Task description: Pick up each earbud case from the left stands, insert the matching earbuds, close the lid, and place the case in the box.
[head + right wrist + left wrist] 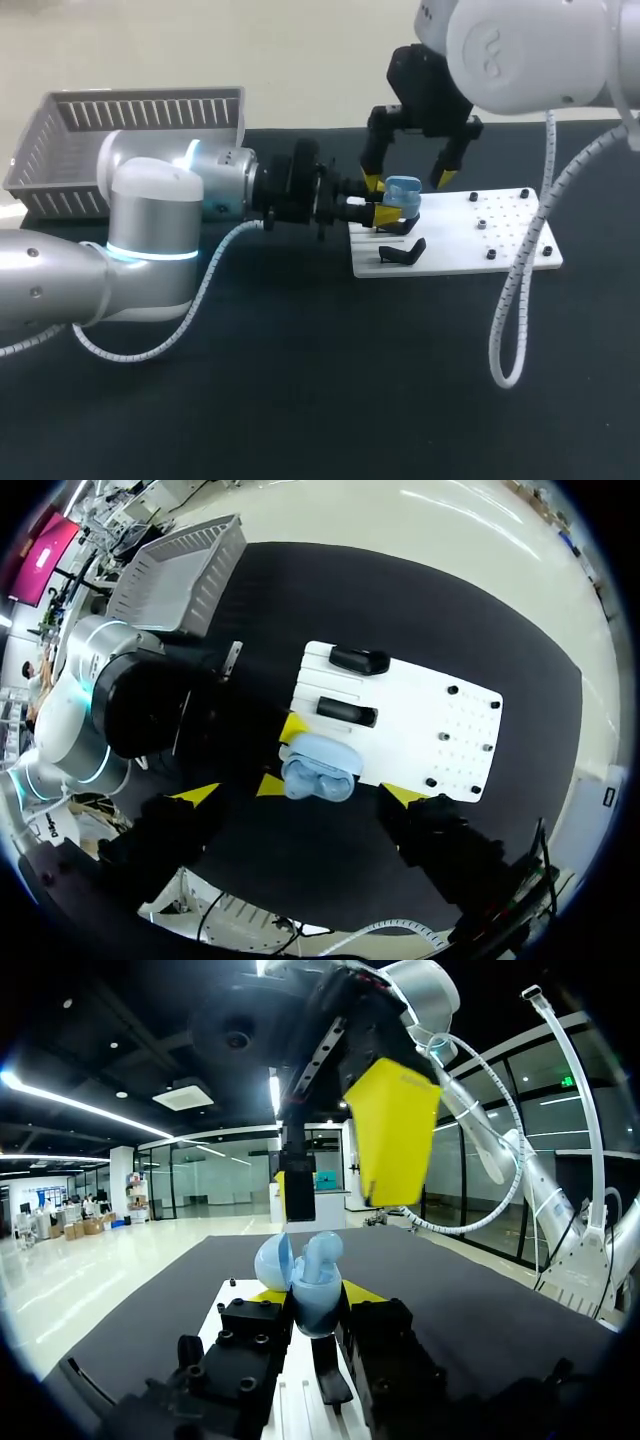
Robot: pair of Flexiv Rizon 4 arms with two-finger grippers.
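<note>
Yellow-tipped left tool point(312, 1300) is clamped on the light blue earbud case point(320, 770), one finger on each side, holding it up over the near edge of the white plate point(520, 230). It sits just above the empty black stands point(402, 250). The right tool point(300, 795) hangs right over it, fingers spread wide and gripping nothing.

The lid point(272, 1260) is flipped open, and one earbud point(322, 1250) looks like it's poking up out of its pocket rather than sitting flush. My read is we're at the seat-the-bud, then shut-the-lid part.

To do it well, I'd:
- push straight down on the bud first
- then tip the lid over from the hinge side
- keep the left grip low on the body so the fingers don't block the lid

The case's mouth faces up at the right tool, with the lid leaning off to one side. From above, its long axis seems to run roughly across the gap between the right tool's fingers.

The grey basket point(130, 125) waits well off on the far left of the dark surface point(300, 400).
</note>
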